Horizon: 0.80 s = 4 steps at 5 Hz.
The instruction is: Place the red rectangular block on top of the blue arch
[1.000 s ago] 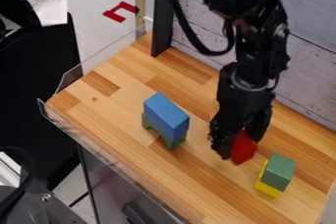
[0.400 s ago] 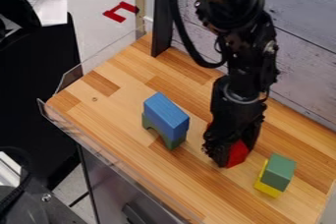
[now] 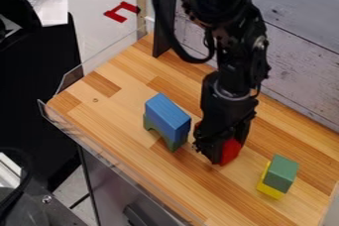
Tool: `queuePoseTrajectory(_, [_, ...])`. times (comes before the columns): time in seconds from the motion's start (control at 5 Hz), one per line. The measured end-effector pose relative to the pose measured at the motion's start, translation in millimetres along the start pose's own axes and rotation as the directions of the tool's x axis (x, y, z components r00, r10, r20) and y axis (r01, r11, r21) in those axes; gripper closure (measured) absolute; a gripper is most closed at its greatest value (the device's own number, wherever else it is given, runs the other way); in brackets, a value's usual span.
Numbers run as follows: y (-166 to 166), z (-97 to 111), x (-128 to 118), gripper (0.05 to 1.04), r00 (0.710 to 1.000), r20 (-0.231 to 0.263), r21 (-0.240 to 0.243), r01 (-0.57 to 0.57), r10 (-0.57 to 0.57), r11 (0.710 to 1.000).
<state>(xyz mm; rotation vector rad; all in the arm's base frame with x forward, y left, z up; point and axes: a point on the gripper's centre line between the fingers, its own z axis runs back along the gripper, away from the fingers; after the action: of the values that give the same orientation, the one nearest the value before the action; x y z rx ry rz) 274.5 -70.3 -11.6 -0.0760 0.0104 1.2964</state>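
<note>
While the black arm hangs down over the wooden counter (image 3: pixel 106 116), its gripper (image 3: pixel 220 149) has its fingers drawn in on the red block (image 3: pixel 230 151), just beside the two-piece stack. There, a blue block (image 3: pixel 167 116) lies along the top of a green arch (image 3: pixel 176 144) — so the arch's top is taken. On the other side of the gripper, a green block (image 3: pixel 283 172) sits over a yellow block (image 3: pixel 270 191), which peeks out at one side. The gripper hides the red block's middle — from here I can't tell whether its underside touches the wood. The arm's upper part is cut off overhead.
</note>
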Motion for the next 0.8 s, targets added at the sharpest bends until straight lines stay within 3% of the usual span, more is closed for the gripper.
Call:
queuePoseTrajectory(0.4, [4, 82, 4, 0.489, 0.994, 0.107, -0.099, 0.009, 0.002, 0.995])
queuePoseTrajectory(0.6, [7, 111, 1, 0.489, 0.988, 0.153, -0.157, 0.009, 0.016, 0.988])
queuePoseTrajectory(0.8, [12, 112, 2, 0.489, 0.989, 0.143, -0.157, -0.004, 0.027, 0.988])
